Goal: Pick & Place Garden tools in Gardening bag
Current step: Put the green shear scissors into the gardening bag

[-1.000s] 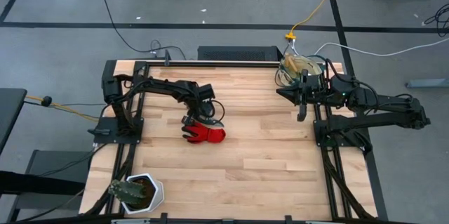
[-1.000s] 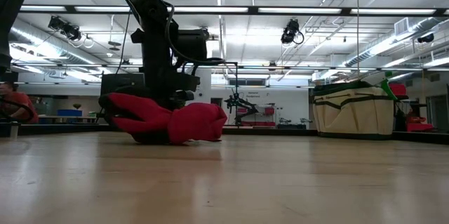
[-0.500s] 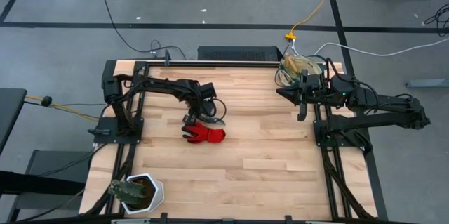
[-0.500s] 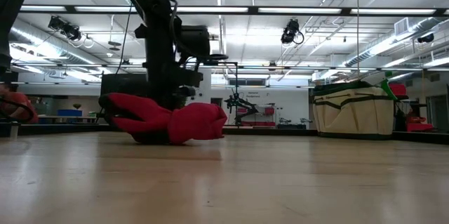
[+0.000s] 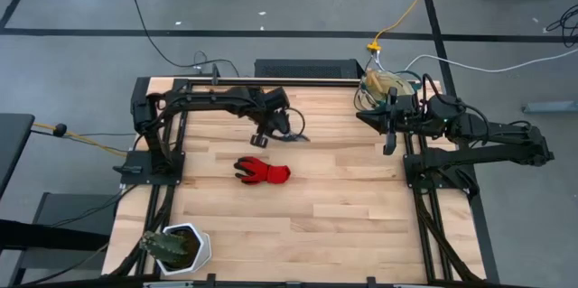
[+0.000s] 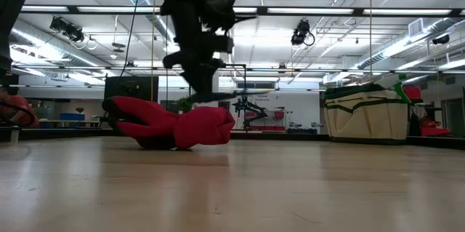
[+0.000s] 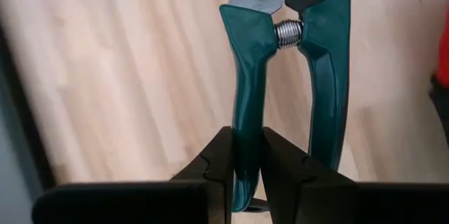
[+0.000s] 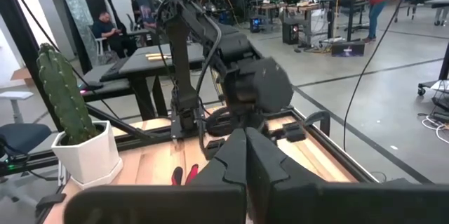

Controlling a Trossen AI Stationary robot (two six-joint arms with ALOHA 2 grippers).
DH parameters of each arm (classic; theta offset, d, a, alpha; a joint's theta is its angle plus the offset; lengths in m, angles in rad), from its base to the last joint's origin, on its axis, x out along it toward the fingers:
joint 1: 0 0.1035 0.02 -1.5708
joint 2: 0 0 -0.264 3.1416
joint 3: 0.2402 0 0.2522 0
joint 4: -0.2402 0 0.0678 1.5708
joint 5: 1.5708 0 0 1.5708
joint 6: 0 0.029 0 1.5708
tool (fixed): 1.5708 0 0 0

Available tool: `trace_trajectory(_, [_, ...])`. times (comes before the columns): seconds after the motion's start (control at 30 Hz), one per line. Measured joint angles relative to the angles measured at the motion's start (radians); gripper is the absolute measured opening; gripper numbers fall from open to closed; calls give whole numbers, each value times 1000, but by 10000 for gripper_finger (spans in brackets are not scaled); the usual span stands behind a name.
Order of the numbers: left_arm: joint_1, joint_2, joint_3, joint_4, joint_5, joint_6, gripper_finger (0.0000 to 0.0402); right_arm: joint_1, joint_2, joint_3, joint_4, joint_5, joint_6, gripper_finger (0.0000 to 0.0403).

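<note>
At the desk's (image 5: 298, 225) left corner sits a potted cactus (image 5: 172, 247). The left claw (image 7: 247, 155) hangs above the wood, clenched on one green handle of the pruning shears (image 7: 280, 76); stiff, smooth plastic, so a pinch on a single handle could let them swing. The red glove (image 5: 263, 172) lies limp just beyond, easiest taken by bunching it. The bag (image 5: 384, 87) waits far right beside the right claw (image 5: 388, 148), which is shut and empty.

I am seeing the pruning shears (image 7: 284, 90) cut off at the left wrist picture's top edge, blades out of sight. My left gripper (image 7: 247, 155) is hiding part of one handle. The gardening bag's (image 5: 384, 85) contents are staying too small to tell.
</note>
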Motion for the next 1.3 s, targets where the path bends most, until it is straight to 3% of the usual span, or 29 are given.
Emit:
trace_trajectory(0.5, [47, -1, 284, 7, 4, -79, 55, 0, 0, 0, 85, 1, -73, 0])
trace_trajectory(1.0, [102, -1, 460, 59, 25, -151, 55, 0, 0, 0, 151, 36, -102, 0])
trace_trajectory(1.3, [112, -1, 537, 135, -6, -206, 55, 0, 0, 0, 229, 146, -134, 0])
